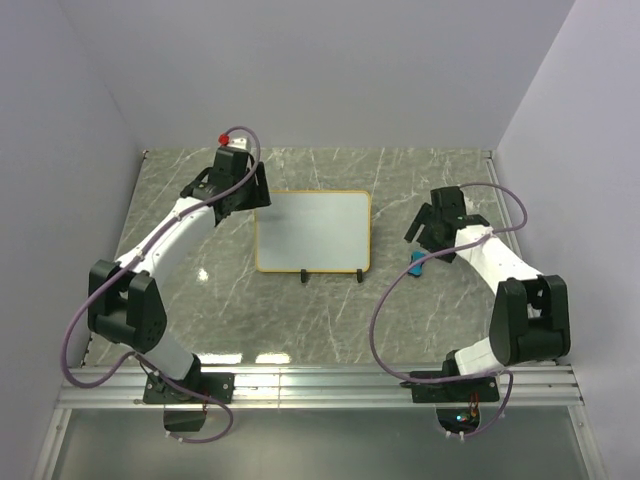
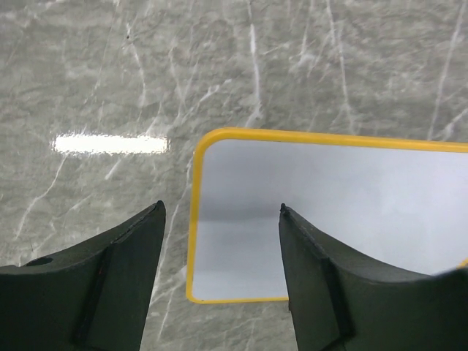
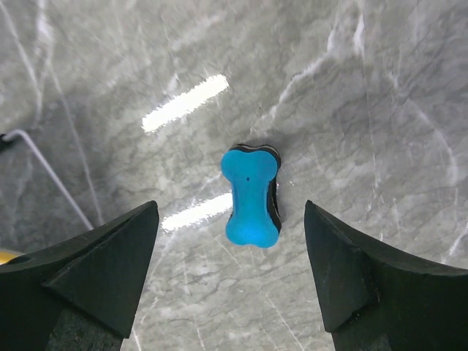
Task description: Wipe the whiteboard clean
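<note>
1. Looming closest in the right wrist view, the two dark fingers (image 3: 95, 278) of the right pincer (image 3: 230, 208) are standing wide apart and gripping nothing. They are pointing down at a blue bone-shaped eraser (image 3: 251, 196), which is lying on the grey marbled table (image 3: 380, 88) between them.
2. From above, that eraser is lying just off the whiteboard (image 1: 313, 232) at about 4 o'clock, apart from its frame, and the right pincer is hanging over it from the 12 o'clock side.
3. The whiteboard itself is sitting near the middle of the table, apparently lying flat, with its two black feet (image 1: 305, 275) sticking out along its 6 o'clock edge.
4. The left pincer (image 1: 250, 190) is waiting at the board's 10 o'clock corner. In its wrist view its fingers are spread apart and empty, one over bare table and the other over the white surface, straddling the yellow-orange frame (image 2: 191, 219). They are hovering over the board, not touching it.
5. The white surface is showing plain in both views. I am making out no writing, though faint marks could be too small to see.
6. Judging by the eraser lying ungrasped, the wiping appears to be wholly ahead. The eraser is not yet gripped, and carrying it to the board and rubbing the surface are remaining, perhaps with the left pincer steadying the frame.
</note>
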`<state>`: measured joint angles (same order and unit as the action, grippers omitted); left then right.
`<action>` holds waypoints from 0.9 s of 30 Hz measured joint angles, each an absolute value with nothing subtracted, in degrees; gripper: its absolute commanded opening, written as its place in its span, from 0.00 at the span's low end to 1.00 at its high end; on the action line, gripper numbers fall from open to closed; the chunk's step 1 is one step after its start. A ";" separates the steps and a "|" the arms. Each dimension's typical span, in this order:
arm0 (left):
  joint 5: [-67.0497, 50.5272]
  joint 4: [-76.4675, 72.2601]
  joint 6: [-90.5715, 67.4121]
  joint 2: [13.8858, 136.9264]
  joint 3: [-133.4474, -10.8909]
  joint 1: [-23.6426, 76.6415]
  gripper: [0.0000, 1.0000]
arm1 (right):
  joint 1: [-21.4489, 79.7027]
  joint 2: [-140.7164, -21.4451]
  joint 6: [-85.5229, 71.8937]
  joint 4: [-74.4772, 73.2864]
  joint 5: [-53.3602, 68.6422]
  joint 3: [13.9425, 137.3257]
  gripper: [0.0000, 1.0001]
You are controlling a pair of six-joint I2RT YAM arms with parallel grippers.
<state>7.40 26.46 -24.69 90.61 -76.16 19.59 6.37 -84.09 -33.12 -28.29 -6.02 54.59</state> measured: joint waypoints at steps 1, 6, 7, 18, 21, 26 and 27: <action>7.35 26.48 -24.71 90.30 -76.47 19.75 0.68 | 6.35 -83.81 -33.10 -28.40 -6.15 54.89 0.87; 6.70 27.44 -24.67 88.84 -76.84 20.32 0.69 | 6.33 -82.83 -33.10 -28.77 -6.44 55.22 0.88; 6.46 27.51 -24.69 88.68 -76.84 20.40 0.69 | 6.33 -82.70 -33.10 -28.77 -6.44 55.22 0.87; 3.66 27.94 -24.64 87.68 -77.01 21.06 0.69 | 6.20 -78.30 -33.08 -28.80 -6.55 53.98 0.88; 2.66 28.05 -24.64 87.15 -77.08 21.10 0.69 | 6.11 -77.95 -33.08 -28.86 -6.76 53.98 0.88; 1.67 28.34 -24.62 86.50 -77.93 21.21 0.69 | 6.07 -76.23 -33.17 -29.45 -7.25 53.98 0.87; 1.50 28.40 -24.60 86.43 -78.22 21.23 0.70 | 6.04 -75.68 -33.19 -29.67 -7.31 53.98 0.87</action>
<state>1.50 28.40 -24.60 86.43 -78.22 21.23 6.04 -75.68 -33.19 -29.67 -7.31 53.98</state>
